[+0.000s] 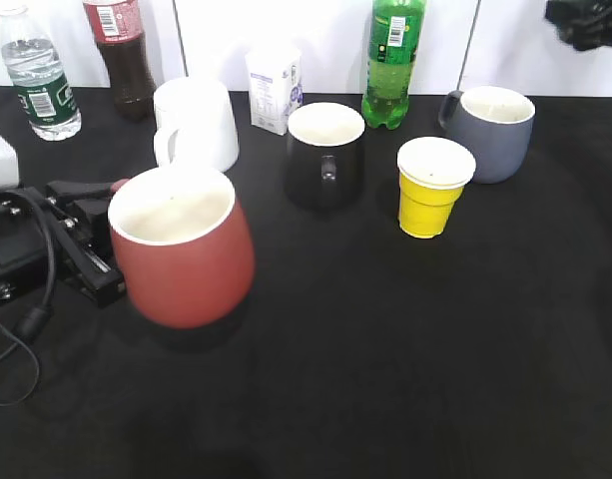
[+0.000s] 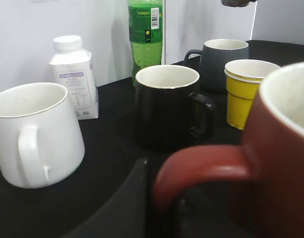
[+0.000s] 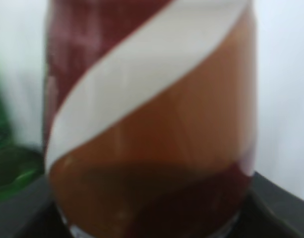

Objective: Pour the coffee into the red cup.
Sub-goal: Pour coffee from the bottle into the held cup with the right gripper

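Nearest the viewer, the red cup (image 1: 182, 244) is held above the black surface (image 1: 405, 349), slightly tilted, with the left hand (image 1: 84, 235) at its handle (image 2: 201, 171). That hand is clamped on the handle. The cup's pale inside looks empty, so by my judgement no pouring has begun.

Behind it stand a white mug (image 1: 196, 124), a black mug (image 1: 325, 153), a yellow cup (image 1: 432, 186) and a grey mug (image 1: 493, 132), then the bottles along the wall.

The right wrist view is filled by a brown-and-red coffee bottle (image 3: 149, 129), blurred and very close. The right hand is closed on the bottle. Carrying and tipping the coffee remain.
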Tool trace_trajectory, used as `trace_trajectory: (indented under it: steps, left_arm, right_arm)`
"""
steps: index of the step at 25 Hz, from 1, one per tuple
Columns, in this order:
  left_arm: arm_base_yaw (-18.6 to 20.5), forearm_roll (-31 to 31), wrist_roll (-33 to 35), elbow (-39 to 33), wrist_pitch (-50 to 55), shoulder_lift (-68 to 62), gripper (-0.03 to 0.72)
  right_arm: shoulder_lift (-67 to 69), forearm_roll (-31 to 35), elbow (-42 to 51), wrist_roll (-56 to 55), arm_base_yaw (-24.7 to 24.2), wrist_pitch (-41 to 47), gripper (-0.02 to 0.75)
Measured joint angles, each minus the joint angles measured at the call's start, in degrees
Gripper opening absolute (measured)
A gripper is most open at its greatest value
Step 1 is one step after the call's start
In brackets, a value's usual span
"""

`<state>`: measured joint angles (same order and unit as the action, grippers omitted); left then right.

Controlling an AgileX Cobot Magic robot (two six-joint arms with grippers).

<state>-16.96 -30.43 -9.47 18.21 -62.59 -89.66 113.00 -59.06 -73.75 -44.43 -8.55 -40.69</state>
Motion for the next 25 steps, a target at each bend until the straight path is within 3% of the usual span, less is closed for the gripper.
trace_trajectory:
  steps: [5, 13, 15, 18, 21, 25]
  left_arm:
    - [0.0, 0.0, 0.0, 0.0, -1.5, 0.0, 0.054]
    - [0.0, -0.4, 0.0, 0.0, -3.1, 0.0, 0.054]
    - [0.0, -0.4, 0.0, 0.0, -3.1, 0.0, 0.054]
    - [0.0, -0.2, 0.0, 0.0, -3.1, 0.0, 0.054]
    - [0.0, -0.2, 0.0, 0.0, -3.1, 0.0, 0.054]
    - [0.0, -0.8, 0.0, 0.0, -3.2, 0.0, 0.054]
  right_arm:
    - [-9.6, -3.5, 9.0, -2.2, 8.4, -0.1, 0.535]
    - [-11.8, -7.1, 9.5, -3.9, 34.9, 6.6, 0.534]
    - [-11.8, -7.3, 9.5, -1.6, 38.3, 6.9, 0.534]
    - [-11.8, -8.1, 9.5, 2.4, 39.6, 9.0, 0.534]
    - [-11.0, -14.2, 9.5, 5.0, 39.6, 9.5, 0.534]
    - [-10.3, -15.4, 9.5, 10.9, 39.7, 9.6, 0.534]
